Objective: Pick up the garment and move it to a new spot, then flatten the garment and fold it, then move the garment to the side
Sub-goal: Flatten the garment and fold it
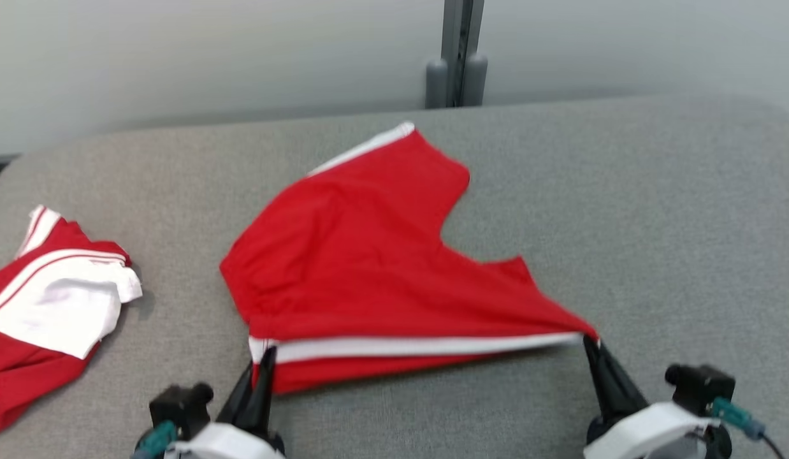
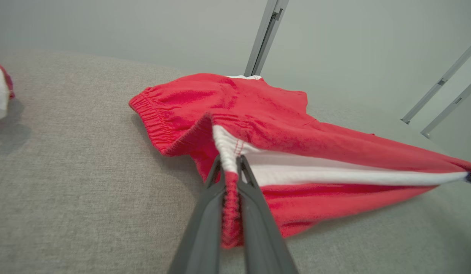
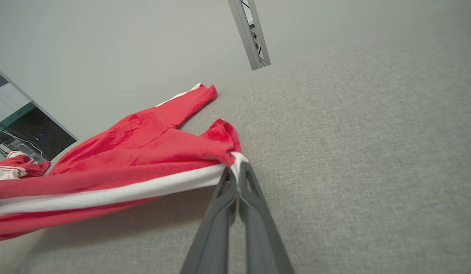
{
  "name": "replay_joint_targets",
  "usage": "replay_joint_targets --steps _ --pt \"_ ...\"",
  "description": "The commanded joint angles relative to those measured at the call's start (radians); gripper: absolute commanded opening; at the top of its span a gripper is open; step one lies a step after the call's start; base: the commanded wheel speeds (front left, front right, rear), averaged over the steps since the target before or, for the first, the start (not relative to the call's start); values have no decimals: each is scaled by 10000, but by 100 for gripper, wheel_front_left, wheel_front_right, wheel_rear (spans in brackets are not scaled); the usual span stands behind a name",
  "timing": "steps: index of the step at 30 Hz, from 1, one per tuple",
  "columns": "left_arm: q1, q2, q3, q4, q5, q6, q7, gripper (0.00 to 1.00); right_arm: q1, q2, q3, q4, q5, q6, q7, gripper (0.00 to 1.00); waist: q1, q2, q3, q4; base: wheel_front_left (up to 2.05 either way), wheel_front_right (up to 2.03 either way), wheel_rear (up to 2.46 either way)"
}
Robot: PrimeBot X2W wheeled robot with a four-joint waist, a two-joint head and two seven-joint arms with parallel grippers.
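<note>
My left gripper [image 1: 264, 358] is pinched shut on the waistband [image 2: 153, 121] end of the red shorts [image 1: 356, 268], right where the white side stripe [image 1: 420, 347] begins. My right gripper [image 1: 590, 344] is clamped tight on the leg hem [image 3: 236, 158] at the stripe's other end. Between them the near edge runs taut and slightly lifted off the grey fabric surface [image 1: 656, 223]. The rest of the shorts lies on that surface, the far leg reaching toward the back edge. I judge the pick-up done and the spreading under way: the cloth is bunched near the waistband, no fold is made, and the move aside is not yet done. Room is wide open to my right. On my left a red-and-white garment [image 1: 50, 299] lies well apart, and a post [image 1: 457, 57] stands behind the back edge.
</note>
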State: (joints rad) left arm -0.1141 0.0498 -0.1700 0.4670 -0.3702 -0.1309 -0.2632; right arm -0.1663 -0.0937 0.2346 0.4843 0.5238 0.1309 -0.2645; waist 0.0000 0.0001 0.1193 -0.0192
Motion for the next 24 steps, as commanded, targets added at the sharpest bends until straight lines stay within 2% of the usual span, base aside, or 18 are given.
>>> replay_joint_targets --steps 1,8,13,18,24 --pt "424 74 62 -85 -42 10 -19 0 358 -33 69 36 30 -2 5 0 0 -1 -795 -25 0 0 0" --pt "1936 49 -220 -481 -72 10 -19 0 1481 -191 199 -157 72 -2 5 0 0 -1 -1337 25 0 0 0" --pt "2267 51 -204 -833 -48 9 -20 0 1658 -304 -13 -561 -14 -2 5 0 0 -1 -1265 253 0 0 0" --pt "1679 38 -140 -1424 77 9 -20 0 754 -347 -116 -807 8 -2 5 0 0 -1 -792 668 0 0 0" --pt "679 37 -327 -1790 -182 9 -20 0 -1022 -610 216 -364 -88 -1 7 0 0 -1 -49 1206 0 0 0"
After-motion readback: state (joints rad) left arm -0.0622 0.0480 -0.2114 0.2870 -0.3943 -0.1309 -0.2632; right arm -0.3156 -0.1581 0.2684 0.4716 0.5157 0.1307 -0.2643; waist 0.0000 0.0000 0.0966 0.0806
